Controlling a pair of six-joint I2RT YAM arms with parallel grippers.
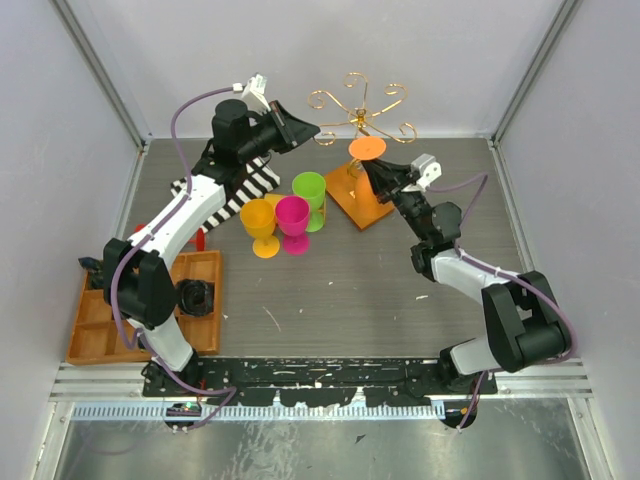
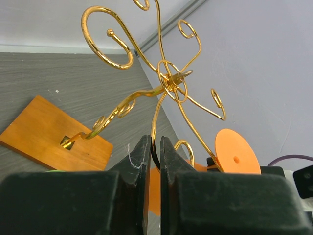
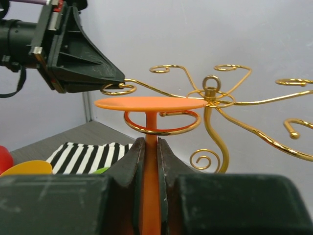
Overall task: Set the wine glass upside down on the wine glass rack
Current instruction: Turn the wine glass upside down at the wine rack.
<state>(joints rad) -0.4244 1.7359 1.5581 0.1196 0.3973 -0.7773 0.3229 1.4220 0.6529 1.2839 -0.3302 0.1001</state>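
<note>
The wine glass rack [image 1: 358,108] is a gold wire stand with curled arms on a wooden base [image 1: 362,203] at the back of the table. My left gripper [image 1: 312,130] is shut on one of the rack's curled arms [image 2: 155,125]. Upside down, the orange wine glass [image 1: 367,149] has its flat foot [image 3: 150,103] on top. My right gripper [image 3: 151,142] is shut on its stem [image 3: 151,128], which passes through a gold ring [image 3: 188,124] of the rack, and the foot sits just above that ring. The bowl shows in part below the fingers.
Green [image 1: 309,190], pink [image 1: 293,217] and yellow-orange [image 1: 260,222] glasses stand upright mid-table, left of the rack's base. A black-and-white striped cloth [image 1: 255,185] lies behind them. A compartmented wooden tray [image 1: 95,335] with a dark object sits at the near left. Grey walls close the back and sides.
</note>
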